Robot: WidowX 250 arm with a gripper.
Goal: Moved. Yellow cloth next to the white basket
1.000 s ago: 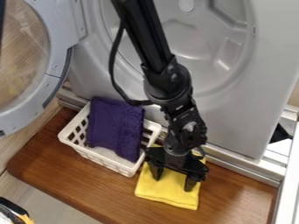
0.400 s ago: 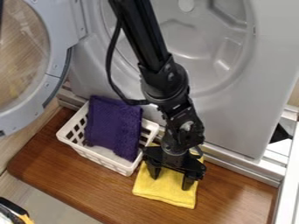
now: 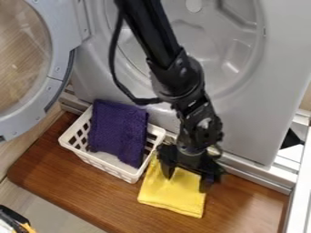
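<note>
On the brown wooden surface (image 3: 67, 170), a purple cloth (image 3: 118, 132) sits in a white basket (image 3: 103, 164); just right of it lies the yellow cloth (image 3: 173, 193), the black gripper (image 3: 186, 181) over its upper part, fingers spread wide, holding nothing.

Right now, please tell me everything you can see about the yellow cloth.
The yellow cloth is soft-looking fabric, folded into a rough rectangle. It lies flat on the brown wooden board, close beside the white basket. The open claw hangs over its rear part; whether they touch, I cannot tell.
</note>
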